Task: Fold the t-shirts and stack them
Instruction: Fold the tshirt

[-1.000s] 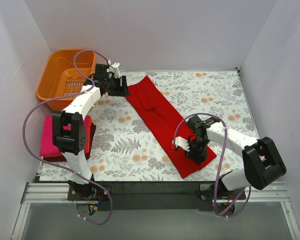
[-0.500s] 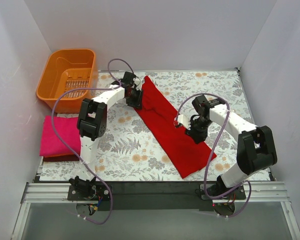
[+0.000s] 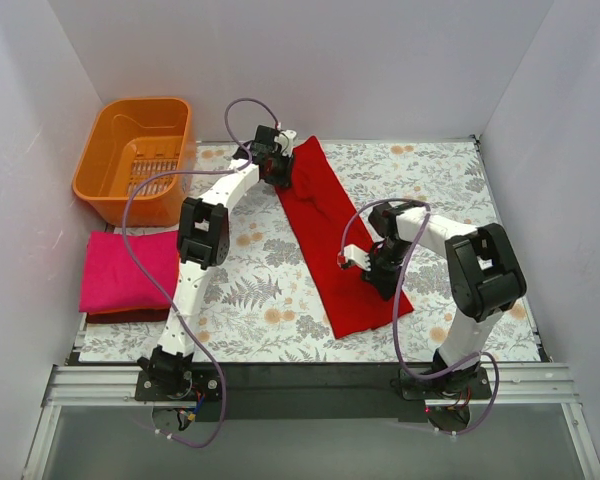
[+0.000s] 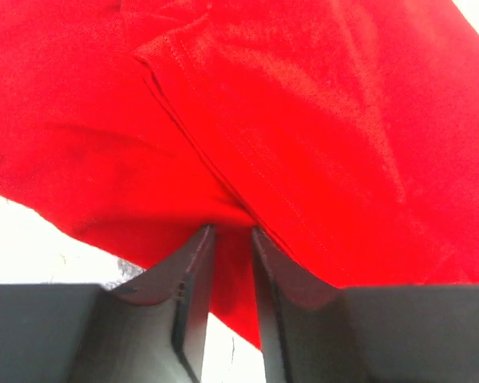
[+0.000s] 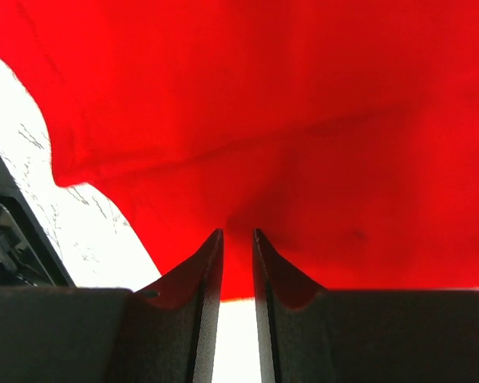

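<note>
A bright red t-shirt [image 3: 335, 235], folded into a long strip, lies across the floral cloth from far centre to near centre. My left gripper [image 3: 280, 170] is shut on its far end; the red cloth [image 4: 303, 120] fills the left wrist view and runs between the jaws. My right gripper [image 3: 382, 268] is shut on the strip's right edge near its near end; the cloth [image 5: 287, 120] also fills the right wrist view. A folded magenta-pink t-shirt [image 3: 128, 270] lies at the left on a dark red one [image 3: 130, 316].
An orange slotted basket [image 3: 135, 155] stands at the far left. The grey-and-orange floral cloth [image 3: 450, 190] covers the table. White walls close in the left, far and right sides. The arm cables loop above the cloth.
Both grippers have swung the red strip: its far end moved right and farther away, its near end moved left, so it lies steeper. The left arm is stretched farther out.
</note>
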`<state>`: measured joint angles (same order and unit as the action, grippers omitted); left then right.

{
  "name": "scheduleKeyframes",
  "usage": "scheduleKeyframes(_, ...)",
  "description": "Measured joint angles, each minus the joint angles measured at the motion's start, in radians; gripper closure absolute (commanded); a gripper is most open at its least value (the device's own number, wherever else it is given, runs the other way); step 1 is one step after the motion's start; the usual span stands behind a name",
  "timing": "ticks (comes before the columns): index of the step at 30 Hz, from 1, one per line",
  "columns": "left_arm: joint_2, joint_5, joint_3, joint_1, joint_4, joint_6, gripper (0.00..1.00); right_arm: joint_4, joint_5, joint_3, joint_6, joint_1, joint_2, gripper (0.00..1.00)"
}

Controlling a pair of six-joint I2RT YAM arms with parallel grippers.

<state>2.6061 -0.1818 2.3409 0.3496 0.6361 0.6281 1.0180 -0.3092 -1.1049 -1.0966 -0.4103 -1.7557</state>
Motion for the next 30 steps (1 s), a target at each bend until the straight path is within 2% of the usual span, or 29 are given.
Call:
scheduleKeyframes(5,-0.043,-0.023,-0.104,-0.002,-0.127,0.026,0.59,-0.001,-0.017,0.002,0.011,-0.058,-0.039,0.74)
scheduleKeyframes(9,-0.079,-0.063,-0.158,-0.018,-0.171,0.076,0.53,-0.002,-0.055,0.007,0.052,-0.138,-0.044,0.75)
scheduleKeyframes(17,-0.327,-0.122,-0.348,-0.057,-0.135,0.105,0.55,-0.003,-0.194,-0.014,0.183,-0.353,-0.096,0.74)
scheduleKeyframes(21,-0.436,-0.180,-0.442,-0.056,-0.111,0.090,0.57,-0.030,-0.267,-0.051,0.259,-0.417,-0.124,0.60)
scheduleKeyframes(25,-0.486,-0.251,-0.552,-0.051,-0.086,0.087,0.61,-0.034,-0.299,-0.126,0.279,-0.383,-0.129,0.57)
scheduleKeyframes(30,-0.480,-0.298,-0.602,-0.043,-0.049,0.103,0.66,-0.002,-0.325,-0.303,0.274,-0.231,-0.128,0.60)
